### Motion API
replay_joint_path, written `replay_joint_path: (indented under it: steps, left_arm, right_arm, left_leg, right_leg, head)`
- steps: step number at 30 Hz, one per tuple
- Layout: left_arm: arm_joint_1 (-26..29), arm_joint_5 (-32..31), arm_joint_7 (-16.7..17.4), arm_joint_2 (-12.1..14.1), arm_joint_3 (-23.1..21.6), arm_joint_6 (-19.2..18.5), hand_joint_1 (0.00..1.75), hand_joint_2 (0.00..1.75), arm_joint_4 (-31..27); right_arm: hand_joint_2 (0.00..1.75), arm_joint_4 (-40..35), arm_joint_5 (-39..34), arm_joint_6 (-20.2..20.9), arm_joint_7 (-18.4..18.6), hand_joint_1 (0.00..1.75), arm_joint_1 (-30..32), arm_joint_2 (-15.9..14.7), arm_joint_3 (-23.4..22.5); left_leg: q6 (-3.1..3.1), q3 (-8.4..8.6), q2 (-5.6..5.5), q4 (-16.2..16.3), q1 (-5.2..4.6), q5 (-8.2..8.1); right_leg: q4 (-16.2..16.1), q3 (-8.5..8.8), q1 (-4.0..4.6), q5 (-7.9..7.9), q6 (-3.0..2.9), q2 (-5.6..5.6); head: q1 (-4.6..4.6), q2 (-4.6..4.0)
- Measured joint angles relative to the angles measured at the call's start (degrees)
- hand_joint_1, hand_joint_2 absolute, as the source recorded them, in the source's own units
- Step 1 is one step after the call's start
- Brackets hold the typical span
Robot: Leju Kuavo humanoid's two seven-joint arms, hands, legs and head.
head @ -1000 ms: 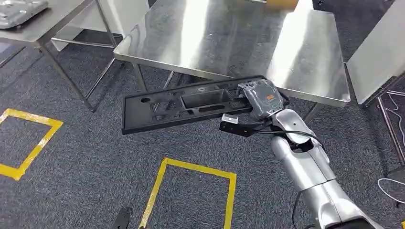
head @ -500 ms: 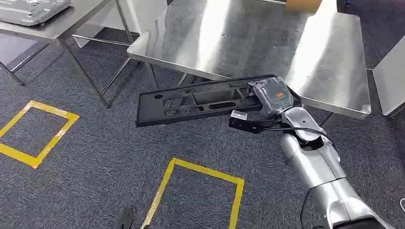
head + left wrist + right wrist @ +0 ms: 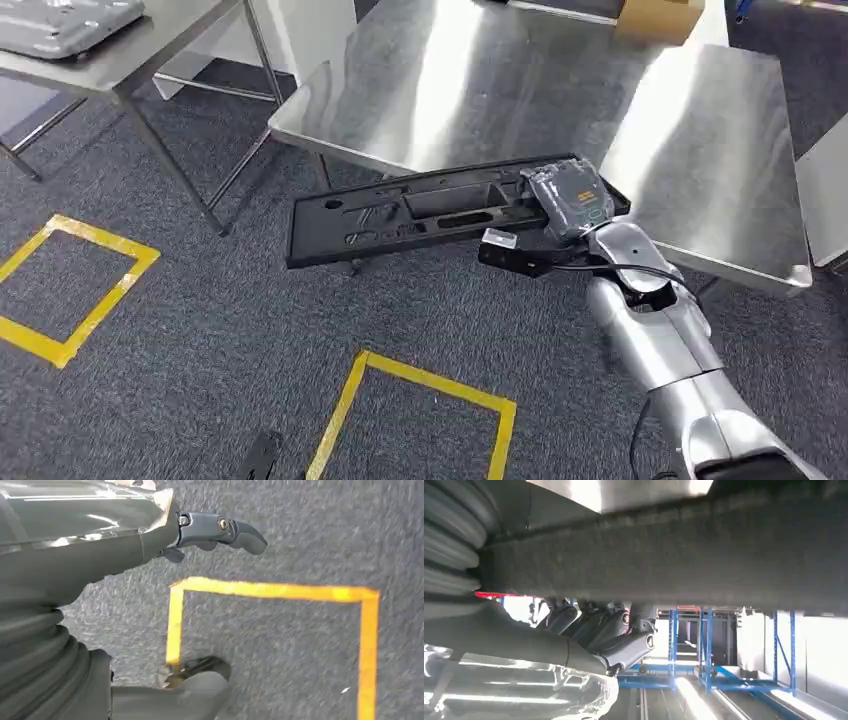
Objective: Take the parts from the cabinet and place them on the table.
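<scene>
A long black moulded plastic part [image 3: 420,213] is held level at the near edge of the steel table [image 3: 520,90]. My right hand [image 3: 568,203] grips its right end, with the fingers [image 3: 609,627] over the part's top side. The part's left end sticks out over the carpet, left of the table's near corner. My left hand [image 3: 150,535] hangs over the floor; its fingers [image 3: 225,530] are apart and hold nothing.
A second steel table [image 3: 110,50] with a grey tray [image 3: 60,20] stands at the back left. A cardboard box [image 3: 655,15] sits at the far side of the main table. Yellow tape squares [image 3: 420,410] mark the carpet. Blue racks [image 3: 704,650] stand in the distance.
The camera has moved, shifting the whole scene; the table now looks slightly larger and further right. The right hand still holds the black part, which now reaches the table's near edge.
</scene>
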Motion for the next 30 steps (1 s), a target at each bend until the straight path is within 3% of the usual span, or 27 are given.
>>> replay_joint_path:
  steps: [1, 2, 3, 5, 6, 7, 8, 9, 10, 12, 13, 14, 15, 16, 18, 19, 20, 21, 22, 23, 24, 25, 26, 27, 28, 29, 30]
  left_arm:
    - [-0.06, -0.02, -0.02, -0.02, 0.0, -0.04, 0.0, 1.75, 0.0]
    - [0.04, -0.02, 0.0, -0.04, 0.02, -0.2, 0.0, 1.75, 0.0]
    - [0.26, -0.09, 0.0, -0.15, 0.02, -0.2, 0.0, 1.75, 0.0]
    - [0.67, -0.09, 0.0, -0.26, 0.02, -0.2, 0.0, 1.75, 0.0]
    - [0.75, -0.13, 0.0, -0.28, 0.02, -0.22, 0.0, 1.75, 0.0]
    - [0.78, -0.22, -0.02, -0.28, 0.02, -0.24, 0.0, 1.75, 0.0]
    - [0.9, -0.39, -0.02, -0.24, 0.04, -0.24, 0.0, 1.75, 0.02]
    - [0.89, -0.44, -0.07, -0.17, 0.04, -0.22, 0.0, 1.75, 0.09]
    - [0.76, -0.46, -0.11, -0.17, 0.07, -0.15, 0.0, 1.75, 0.07]
    - [0.49, -0.61, -0.13, -0.17, 0.11, -0.18, 0.0, 1.75, -0.07]
    - [0.13, -0.66, -0.13, -0.11, 0.13, -0.15, 0.0, 1.75, -0.2]
    - [0.07, -0.72, -0.15, -0.24, 0.13, -0.17, 0.0, 1.75, -0.31]
    - [-0.02, -0.83, -0.17, -0.26, 0.13, -0.17, 0.0, 1.75, -0.31]
    - [0.07, -0.85, -0.18, -0.28, 0.13, -0.24, 0.0, 1.75, -0.31]
    - [0.36, -0.87, -0.13, -0.31, 0.13, -0.24, 0.0, 1.75, -0.31]
    - [0.37, -0.9, -0.13, -0.26, 0.2, -0.24, 0.0, 1.75, -0.31]
    - [0.38, -1.05, -0.13, -0.2, 0.26, -0.28, 0.0, 1.75, -0.31]
    - [0.42, -1.12, -0.13, -0.06, 0.35, -0.33, 0.0, 1.75, -0.31]
    - [0.55, -1.14, -0.13, 0.04, 0.44, -0.35, 0.0, 1.75, -0.31]
    - [0.87, -1.14, 0.02, 0.17, 0.52, -0.35, 0.0, 1.75, -0.24]
    - [1.36, -1.11, 0.04, 0.5, 0.68, -0.35, 0.0, 1.75, -0.02]
    - [1.59, -1.14, 0.11, 0.57, 0.81, -0.35, 0.0, 1.75, -0.02]
    - [1.71, -1.03, 0.09, 0.52, 0.87, -0.31, 0.0, 1.75, -0.02]
    - [1.45, -1.03, -0.07, 0.59, 0.94, -0.24, 0.0, 1.75, -0.07]
    - [0.98, -1.09, -0.31, 0.59, 0.98, -0.22, 0.0, 1.75, -0.13]
    - [0.84, -1.07, -0.42, 0.33, 1.01, -0.17, 0.0, 1.75, -0.28]
    - [0.8, -1.11, -0.48, 0.33, 1.03, -0.17, 0.0, 1.75, -0.28]
  right_arm:
    - [1.75, 0.24, 0.08, -0.02, 0.17, 1.73, 0.12, -0.13, -0.04]
    - [1.75, 0.48, 0.35, -0.07, 0.41, 1.73, 0.4, -0.37, -0.13]
    - [1.75, 0.76, 0.48, -0.07, 0.61, 1.73, 0.62, -0.52, -0.2]
    - [1.75, 1.25, 0.7, -0.11, 0.68, 1.73, 1.02, -0.72, -0.22]
    - [1.75, 1.49, 0.72, -0.15, 0.66, 1.73, 1.25, -0.94, -0.22]
    - [1.75, 1.68, 0.74, -0.37, 0.68, 1.73, 1.58, -1.0, -0.2]
    - [1.75, 1.88, 0.74, -0.57, 0.68, 1.73, 2.12, -1.11, -0.2]
    - [1.75, 2.18, 0.76, -0.89, 0.76, 1.73, 2.45, -1.2, -0.17]
    - [1.75, 2.21, 1.01, -0.94, 0.9, 1.73, 2.61, -1.11, -0.13]
    - [1.75, 1.68, 1.29, -1.14, 1.22, 1.73, 2.33, -1.31, -0.53]
    - [1.75, 1.62, 1.4, -1.14, 1.33, 1.73, 2.24, -1.4, -0.66]
    - [1.75, 1.55, 1.44, -1.2, 1.51, 1.73, 2.38, -1.64, -0.83]
    - [1.75, 1.57, 1.42, -1.2, 1.66, 1.73, 2.54, -1.66, -0.81]
    - [1.75, 1.62, 1.4, -1.2, 1.66, 1.73, 2.83, -1.66, -0.79]
    - [1.75, 1.7, 1.57, -1.14, 2.08, 1.73, 3.45, -1.68, -0.83]
    - [1.75, 1.86, 1.66, -1.03, 2.42, 1.73, 3.52, -1.77, -0.89]
    - [1.75, 2.1, 1.77, -1.01, 2.9, 1.73, 3.53, -1.86, -1.05]
    - [1.75, 2.45, 1.81, -1.07, 3.26, 1.73, 3.56, -1.97, -1.36]
    - [1.75, 2.93, 1.81, -1.2, 3.54, 1.73, 3.58, -2.01, -1.79]
    - [1.75, 3.77, 1.86, -1.74, 3.82, 1.73, 3.79, -2.1, -2.46]
    - [1.75, 4.97, 2.01, -2.6, 4.07, 1.73, 3.86, -2.4, -2.93]
    - [1.75, 5.62, 2.32, -3.04, 4.33, 1.73, 3.89, -2.43, -3.35]
    - [1.75, 5.75, 2.6, -3.23, 4.61, 1.73, 3.81, -2.71, -4.02]
    - [1.75, 5.86, 2.84, -3.5, 4.94, 1.73, 3.5, -3.1, -4.83]
    - [1.75, 5.92, 2.91, -4.09, 5.0, 1.73, 3.06, -3.59, -5.96]
    - [1.75, 6.1, 2.97, -4.15, 5.09, 1.73, 3.02, -3.94, -6.76]
    - [1.75, 6.3, 2.93, -4.64, 5.11, 1.73, 3.1, -4.2, -7.61]
  left_leg:
    - [0.0, 0.53, -0.1, -0.15, 0.02, -0.6]
    - [-0.05, 1.19, -0.39, -0.16, 0.09, -1.39]
    - [-0.21, 2.02, -0.69, -0.2, 0.11, -2.39]
    - [-0.59, 4.21, -1.02, -0.19, 0.12, -4.14]
    - [-0.82, 5.43, -1.18, -0.17, 0.15, -5.04]
    - [-1.1, 6.76, -1.26, -0.13, 0.19, -6.15]
    - [-1.45, 6.76, -1.28, -0.23, -0.01, -7.17]
    - [-1.77, 8.71, -1.34, 0.31, -0.1, -8.49]
    - [-2.19, 8.49, -1.37, -0.19, -0.13, -8.96]
    - [-2.41, 9.63, -1.21, 0.29, -0.03, -9.34]
    - [-2.51, 8.74, -1.2, 2.18, 0.12, -8.65]
    - [-3.35, 5.27, -0.38, 7.77, 0.34, -5.99]
    - [-4.26, 2.11, 0.14, 12.78, 0.59, -4.39]
    - [-4.98, -1.45, 0.48, 17.2, 1.05, -4.73]
    - [-5.58, -6.78, 0.66, 20.03, 1.58, -10.6]
    - [-5.49, -8.45, 0.73, 19.26, 1.59, -13.58]
    - [-5.18, -9.61, 0.73, 17.16, 1.54, -15.3]
    - [-4.65, -10.11, 0.72, 13.88, 1.34, -14.49]
    - [-3.83, -10.19, 0.66, 9.47, 1.02, -10.34]
    - [-2.43, -9.98, 0.37, 3.46, 0.3, -0.19]
    - [-1.5, -9.69, -0.03, -1.48, -0.51, 8.93]
    - [-1.03, -8.49, -1.23, -2.01, -0.84, 10.14]
    - [-1.17, -8.71, -1.28, -0.18, -0.98, 8.55]
    - [-1.01, -8.16, -1.17, -0.42, -0.76, 7.19]
    - [-0.53, -6.61, -0.97, -0.29, -1.35, 6.1]
    - [-0.21, -5.31, -1.27, -0.86, -0.96, 5.42]
    - [-0.05, -4.12, -1.33, -1.13, -1.05, 4.38]
  right_leg:
    - [4.38, -3.15, -0.04, -1.02, -0.33, 0.01]
    - [7.54, -6.32, -0.06, -3.5, -0.95, 0.05]
    - [8.73, -8.38, -0.15, -5.45, -1.34, 0.05]
    - [5.71, -9.81, -0.48, -5.71, -0.18, 0.04]
    - [2.02, -9.45, -0.8, -3.98, 0.97, 0.03]
    - [-2.95, -8.92, -1.31, 0.26, 2.5, -0.06]
    - [-6.89, -8.85, -1.82, 6.34, 4.18, -0.43]
    - [-8.24, -8.63, -1.27, 9.4, 3.63, -1.07]
    - [-7.78, -7.0, -0.68, 8.07, 0.91, -0.71]
    - [-8.09, -6.69, -0.87, 7.55, -0.4, -0.57]
    - [-8.12, -5.57, -1.51, 6.95, -1.2, -0.45]
    - [-8.5, -4.21, -1.45, 6.14, -1.72, -0.11]
    - [-8.89, -3.14, -1.33, 5.36, -2.01, -0.08]
    - [-9.23, -1.85, -1.32, 4.49, -2.19, -0.06]
    - [-9.97, 1.27, -1.46, 2.49, -2.26, 0.26]
    - [-10.37, 2.89, -1.57, 1.54, -2.2, 0.43]
    - [-10.8, 4.74, -1.67, 0.43, -2.07, 0.59]
    - [-11.23, 6.54, -1.73, -0.56, -1.92, 0.68]
    - [-11.76, 8.36, -1.68, -1.67, -1.77, 0.73]
    - [-12.53, 9.38, -1.66, -2.88, -1.57, 0.71]
    - [-12.74, 11.46, -1.51, -3.97, -1.15, 1.08]
    - [-13.48, 12.01, -0.85, -5.26, -0.69, 1.38]
    - [-15.09, 13.56, -0.68, -6.11, -0.7, 1.48]
    - [-13.52, 15.12, -0.36, -5.04, 0.19, 1.48]
    - [-11.87, 14.37, -0.74, -3.36, 1.47, 1.58]
    - [-8.27, 13.05, -0.76, -2.71, 1.71, 1.45]
    - [-3.15, 10.23, -0.4, -1.96, 1.27, 1.05]
  head:
    - [0.04, 0.0]
    - [0.13, 0.0]
    - [0.09, 0.0]
    - [0.11, 0.0]
    - [0.13, 0.0]
    - [0.15, 0.0]
    - [0.15, 0.0]
    - [0.09, 0.0]
    - [0.39, 0.0]
    - [0.2, 0.0]
    - [0.09, 0.0]
    - [0.15, 0.0]
    - [-0.04, 0.0]
    - [0.07, 0.0]
    - [0.0, 0.0]
    - [0.07, 0.0]
    - [0.0, 0.0]
    - [0.04, 0.0]
    - [0.02, 0.0]
    - [0.02, 0.0]
    - [-0.02, 0.0]
    - [-0.07, 0.0]
    - [0.18, 0.0]
    - [0.18, 0.0]
    - [-0.08, 0.0]
    - [0.09, 0.0]
    - [-0.09, 0.0]
